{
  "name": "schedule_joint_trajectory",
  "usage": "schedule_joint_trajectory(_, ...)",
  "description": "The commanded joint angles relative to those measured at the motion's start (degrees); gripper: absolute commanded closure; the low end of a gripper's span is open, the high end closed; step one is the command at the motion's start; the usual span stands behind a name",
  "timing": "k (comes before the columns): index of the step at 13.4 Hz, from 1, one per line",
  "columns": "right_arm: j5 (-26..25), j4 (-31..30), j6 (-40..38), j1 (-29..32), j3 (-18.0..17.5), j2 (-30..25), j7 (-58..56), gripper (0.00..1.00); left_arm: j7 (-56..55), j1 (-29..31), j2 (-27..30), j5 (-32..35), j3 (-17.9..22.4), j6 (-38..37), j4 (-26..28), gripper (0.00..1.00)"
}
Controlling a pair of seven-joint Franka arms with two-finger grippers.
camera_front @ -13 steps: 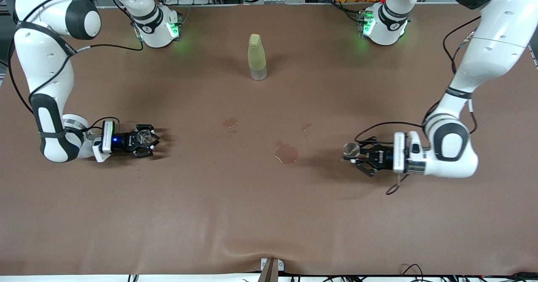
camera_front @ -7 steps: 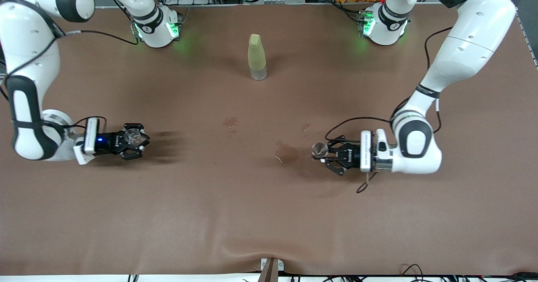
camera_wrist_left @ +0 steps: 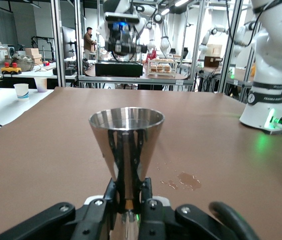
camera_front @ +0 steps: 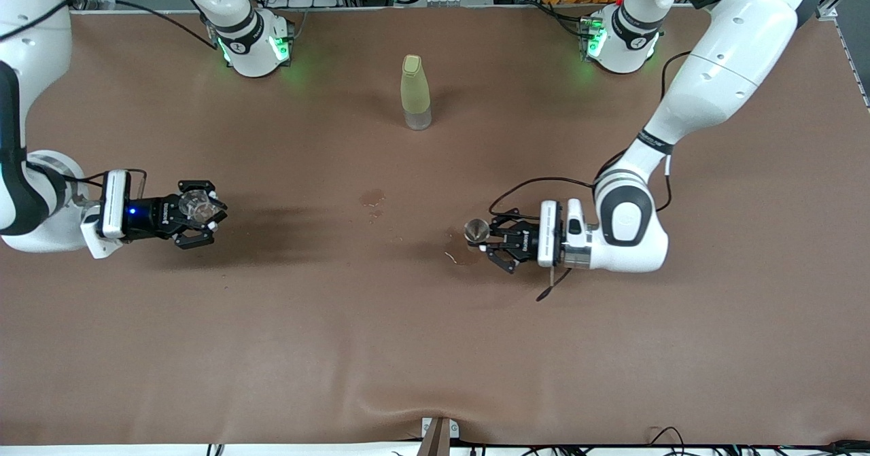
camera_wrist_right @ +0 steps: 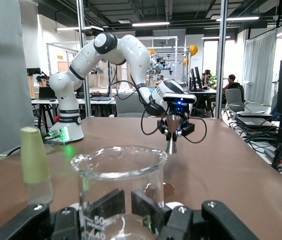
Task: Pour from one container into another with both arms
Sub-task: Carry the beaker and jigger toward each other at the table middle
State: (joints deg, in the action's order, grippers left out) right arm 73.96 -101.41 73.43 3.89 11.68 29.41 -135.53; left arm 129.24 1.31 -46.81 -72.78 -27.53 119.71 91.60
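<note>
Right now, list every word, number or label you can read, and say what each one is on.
"50": printed on the wall of the clear cup held in the right pincer; a second marking under it is cut off.
"FRANKA EMIKA", only partly legible: on the base ring of the right arm, seen from the left wrist.
White lettering on the left pincer holding the metal jigger: too small to read.
Yellow-green bottle: no text visible.
</note>
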Motion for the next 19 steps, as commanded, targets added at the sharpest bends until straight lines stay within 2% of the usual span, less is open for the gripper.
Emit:
schedule_joint_trajectory(1, 0.66, -5.28, 1.37, -2.13, 0.44, -5.67, 2.46, 1.00, 6.27, -4.37, -0.82, -5.86, 0.37, 2.71, -0.46, 1.00)
schedule_joint_trajectory(3, 1.44, -6.86, 1.89, -4.32, 0.44, -7.52, 3.25, 1.00, 7.52, -6.23, -1.26, -8.60, 0.64, 3.68, -0.37, 1.00)
schedule_joint_trajectory(7, 6.36, -11.52, 6.63, -9.50, 0.36, -11.13, 3.43, 1.00, 7.26, -10.79, -2.05, -10.97, 0.64, 7.63, -0.46, 1.00)
schedule_joint_trajectory(10, 11.72, -15.21, 11.36, -15.48, 0.36, -12.79, 3.34, 1.00, 7.43, -13.08, -2.58, -12.73, 0.64, 9.13, -0.46, 1.00)
schedule_joint_trajectory(12, 13.48, -16.80, 14.36, -18.90, 0.44, -14.03, 3.25, 1.00, 7.87, -14.93, -2.50, -14.75, 0.64, 10.62, -0.46, 1.00)
schedule_joint_trajectory(16, 18.13, -21.97, 20.69, -25.32, 0.36, -17.36, 2.73, 1.00, 8.05, -16.87, -2.58, -17.30, 0.64, 12.56, -1.07, 1.00)
schedule_joint_trajectory(19, 22.00, -24.27, 23.24, -29.28, 0.36, -17.55, 1.68, 1.00, 8.05, -18.27, -2.41, -19.76, 0.64, 14.23, -1.25, 1.00)
